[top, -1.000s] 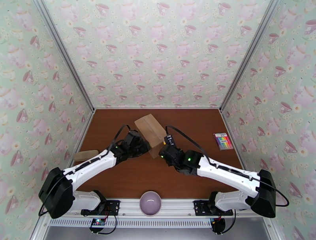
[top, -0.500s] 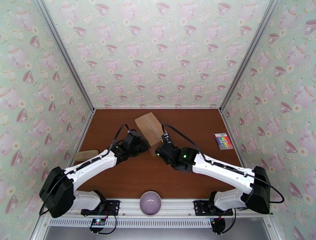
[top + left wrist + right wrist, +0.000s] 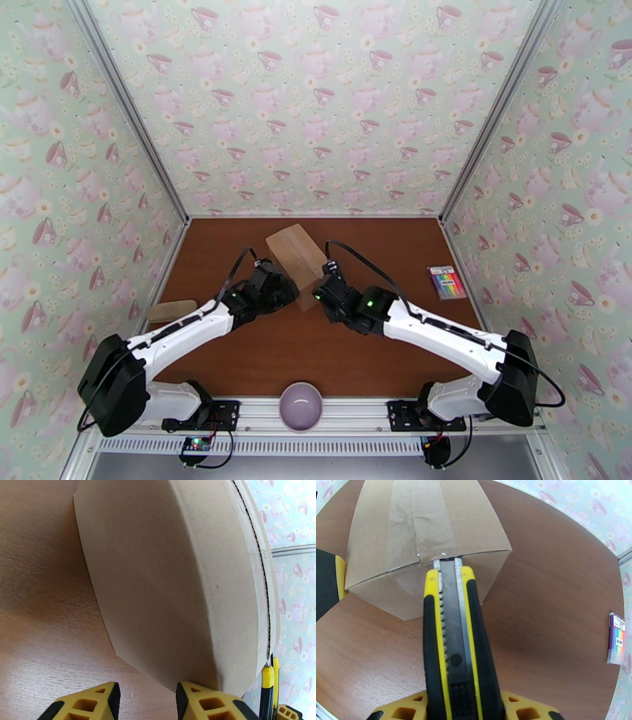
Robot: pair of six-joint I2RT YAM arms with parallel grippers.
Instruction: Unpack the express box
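Right hand (image 3: 462, 709) gripping knife (image 3: 452, 645), blade at express box (image 3: 414, 527) seam (taped); left hand (image 3: 146, 701) part-open, empty

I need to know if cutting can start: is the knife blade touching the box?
Touching. In the right wrist view the knife sets its blade tip against the express box at the taped seam.
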